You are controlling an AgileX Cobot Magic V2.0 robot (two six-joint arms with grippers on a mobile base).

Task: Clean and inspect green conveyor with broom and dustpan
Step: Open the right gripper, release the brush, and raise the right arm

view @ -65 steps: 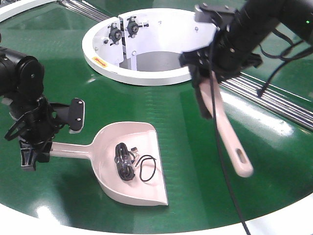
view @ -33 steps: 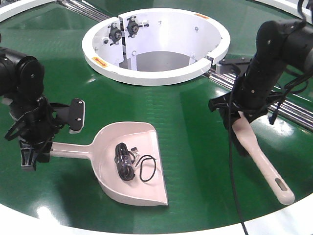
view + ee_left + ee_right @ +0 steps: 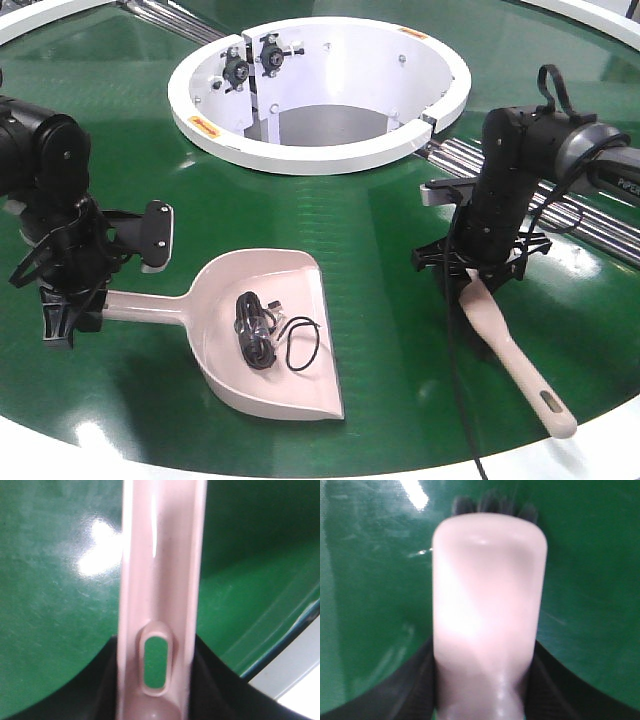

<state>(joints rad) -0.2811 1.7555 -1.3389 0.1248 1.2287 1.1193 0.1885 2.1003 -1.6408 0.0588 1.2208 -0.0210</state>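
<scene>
No lettering can be read on the right arm. Two small yellow-orange labels sit on the white ring (image 3: pixel 300 155), one on its near-left rim (image 3: pixel 203 124) and one on the far-right rim (image 3: pixel 415 35); their print is too small to read.

The left claw (image 3: pixel 68 305) is clamped on the end of the dustpan's handle. The left wrist view shows that handle, with its oval hanging hole, running up between the dark jaws. The dustpan (image 3: pixel 225 280) lies flat on the conveyor (image 3: pixel 380 330), near-left of the ring, with its wide mouth facing the near right. In the pan lie a bundle of black cord (image 3: pixel 255 325) and, just beside it, a thin black loop (image 3: pixel 300 345).

The right claw (image 3: pixel 478 272) grips the broom (image 3: pixel 510 355) by its head end. The right wrist view shows the pale paddle filling the gap between the jaws, with dark bristles at its far tip over the belt; whether they touch the belt cannot be told. The handle slants to the near right, its slotted end close to the belt's white edge. Broom and dustpan are well apart.

Chrome rollers (image 3: pixel 590 225) run behind the right arm. A black cable (image 3: pixel 462 400) hangs from that arm across the belt, just beside the broom.
</scene>
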